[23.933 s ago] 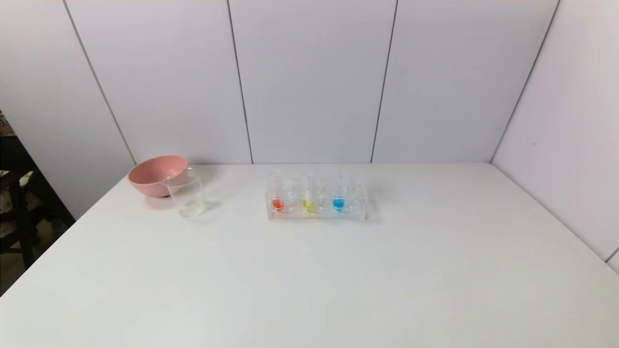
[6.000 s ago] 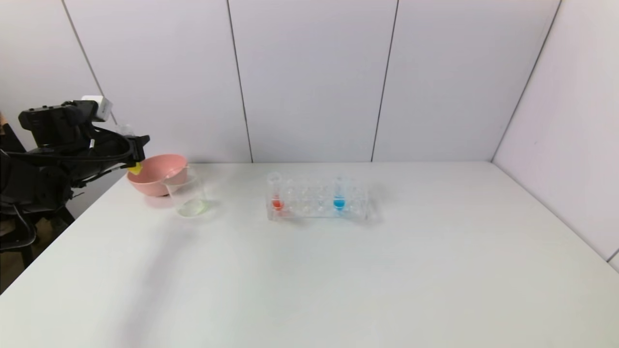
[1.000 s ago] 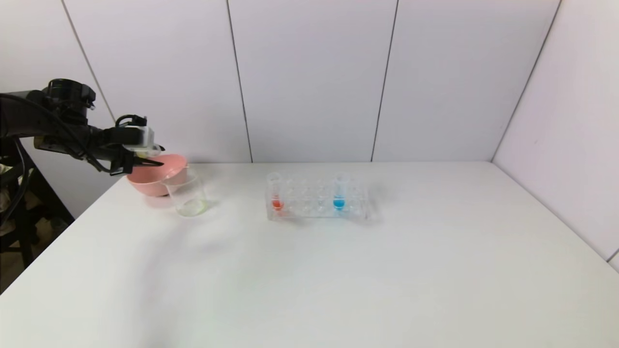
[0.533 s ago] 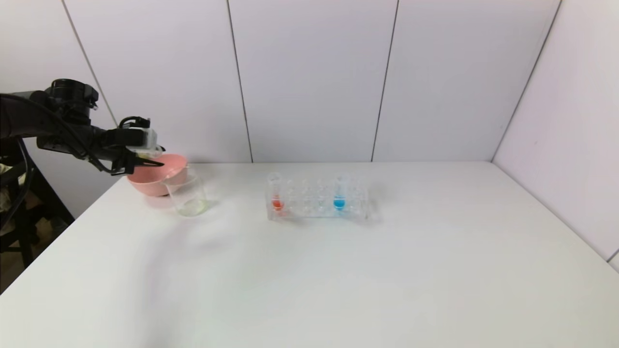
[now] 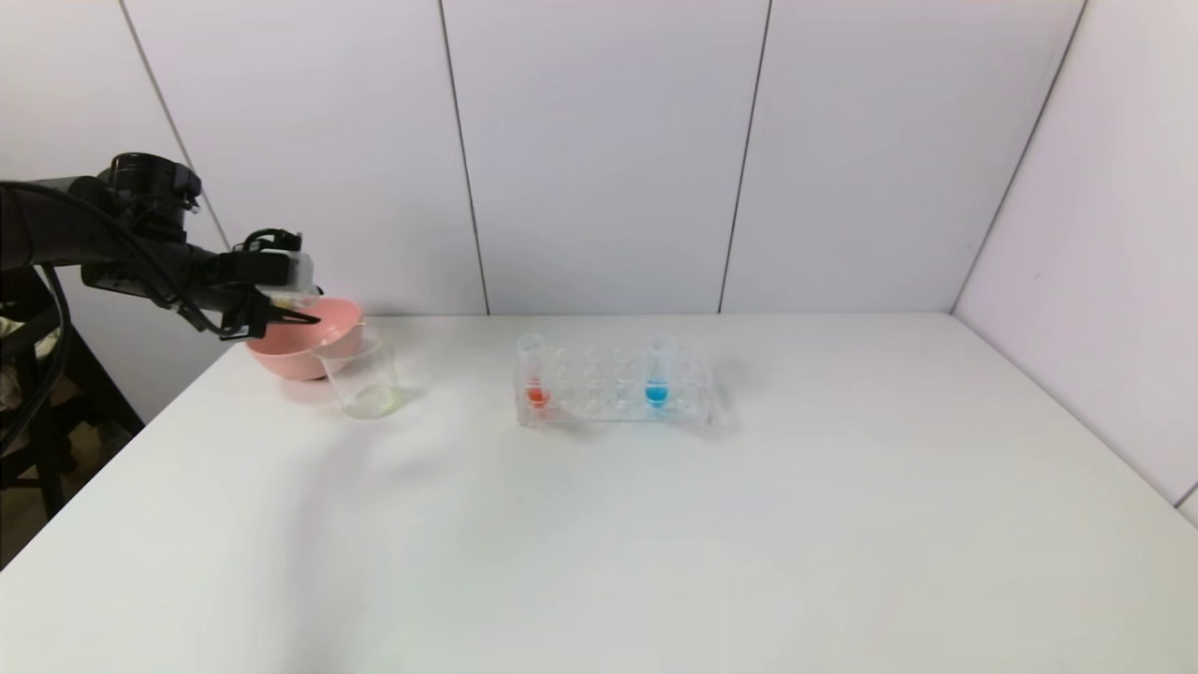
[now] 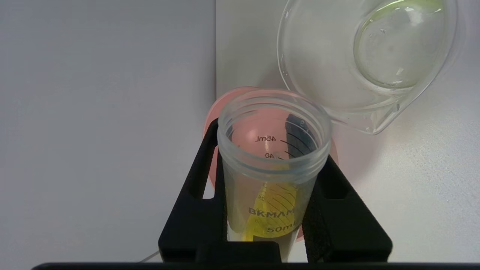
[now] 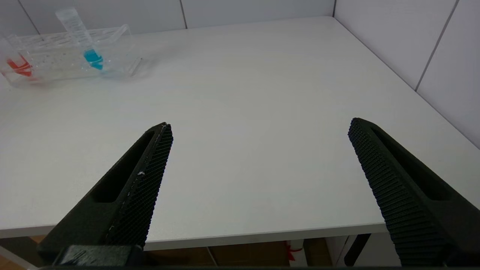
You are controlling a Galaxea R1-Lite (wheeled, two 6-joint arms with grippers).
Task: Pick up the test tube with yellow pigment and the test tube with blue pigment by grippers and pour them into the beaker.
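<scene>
My left gripper (image 5: pixel 301 316) (image 6: pixel 272 150) hovers over the pink bowl, just behind the beaker (image 5: pixel 361 379) (image 6: pixel 369 56). It is shut on the test tube with yellow pigment (image 6: pixel 273 180), which lies tilted with its open mouth toward the beaker. Yellow liquid sits low in the tube and a pale yellowish film covers the beaker's bottom. The test tube with blue pigment (image 5: pixel 657 376) (image 7: pixel 85 42) stands upright in the clear rack (image 5: pixel 613 404) (image 7: pixel 56 60). My right gripper (image 7: pixel 260 129) is open and holds nothing, low at the table's front edge, outside the head view.
The pink bowl (image 5: pixel 298 348) touches the beaker's far left side. A tube with orange-red liquid (image 5: pixel 535 379) stands at the rack's left end. White wall panels close off the table's back and right; the left edge drops off beside my left arm.
My left gripper has crept a little to the right over the bowl with the yellow tube still in it. Rack, beaker and blue tube have not moved.
</scene>
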